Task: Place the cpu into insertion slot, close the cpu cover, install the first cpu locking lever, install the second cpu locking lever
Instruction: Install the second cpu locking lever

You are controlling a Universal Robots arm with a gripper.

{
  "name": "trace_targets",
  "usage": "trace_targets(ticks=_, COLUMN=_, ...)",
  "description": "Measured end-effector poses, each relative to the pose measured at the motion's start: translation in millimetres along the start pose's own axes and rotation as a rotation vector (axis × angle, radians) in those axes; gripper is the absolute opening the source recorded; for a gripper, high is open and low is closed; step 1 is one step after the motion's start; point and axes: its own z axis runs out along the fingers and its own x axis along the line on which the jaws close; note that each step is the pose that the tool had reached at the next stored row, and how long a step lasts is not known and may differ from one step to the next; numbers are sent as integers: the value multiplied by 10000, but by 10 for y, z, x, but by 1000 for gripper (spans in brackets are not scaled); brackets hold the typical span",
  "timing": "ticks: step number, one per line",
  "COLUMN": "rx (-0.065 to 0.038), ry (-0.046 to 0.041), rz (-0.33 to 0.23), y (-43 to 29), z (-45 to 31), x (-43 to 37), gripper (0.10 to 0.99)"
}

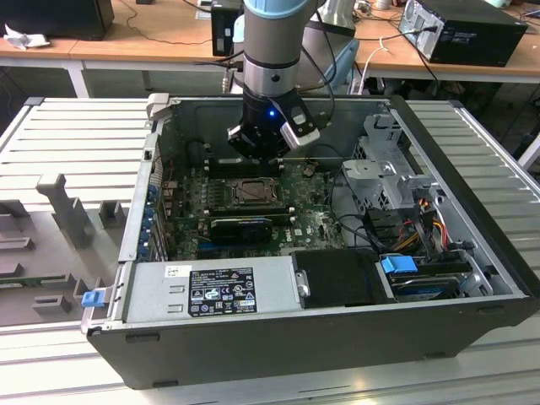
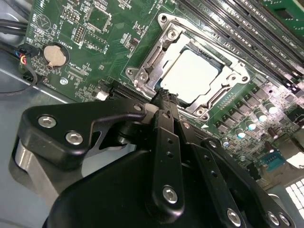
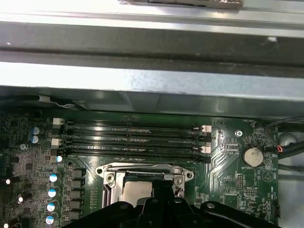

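Note:
In the second wrist view the cpu (image 2: 192,76), a pale square chip, lies flat in the socket on the green motherboard. The cpu cover (image 2: 223,91), a silver metal frame, lies down around it. My gripper (image 2: 164,96) is shut with nothing between its black fingers. Its tip hovers just off the socket's near edge. In the exterior view the gripper (image 1: 260,157) hangs inside the open computer case, just behind the socket (image 1: 253,192). In the first wrist view the cover (image 3: 142,170) sits right at the gripper's (image 3: 160,199) tip. Whether the locking levers are latched I cannot tell.
Rows of black memory slots (image 3: 135,137) run beside the socket. A coin battery (image 2: 56,54) and small capacitors (image 3: 52,178) stand on the board. The case wall (image 1: 278,103), a drive cage (image 1: 384,164), loose cables (image 1: 422,219) and the power supply (image 1: 215,287) surround the motherboard.

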Motion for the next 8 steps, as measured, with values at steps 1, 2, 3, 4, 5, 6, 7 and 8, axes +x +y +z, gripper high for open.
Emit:
trace_targets(ticks=1, rx=-1, ry=0, rz=-2, y=-4, z=0, x=0, gripper=106)
trace_targets(ticks=2, rx=0, ry=0, rz=-2, y=-13, z=-2, x=0, gripper=106)
trace_targets(ticks=3, rx=1, ry=1, rz=-1, y=-28, z=-3, x=1, gripper=106)
trace_targets(ticks=4, rx=1, ry=1, rz=-1, y=-50, z=-5, x=2, gripper=106)
trace_targets(ticks=5, rx=1, ry=1, rz=-1, y=-68, z=-7, x=3, gripper=106)
trace_targets(ticks=6, rx=0, ry=0, rz=1, y=-90, z=-9, x=4, gripper=106)
trace_targets(ticks=7, rx=1, ry=1, rz=1, y=-116, z=-11, x=5, gripper=106)
trace_targets(ticks=8, rx=0, ry=0, rz=1, y=-146, z=-14, x=6, gripper=106)
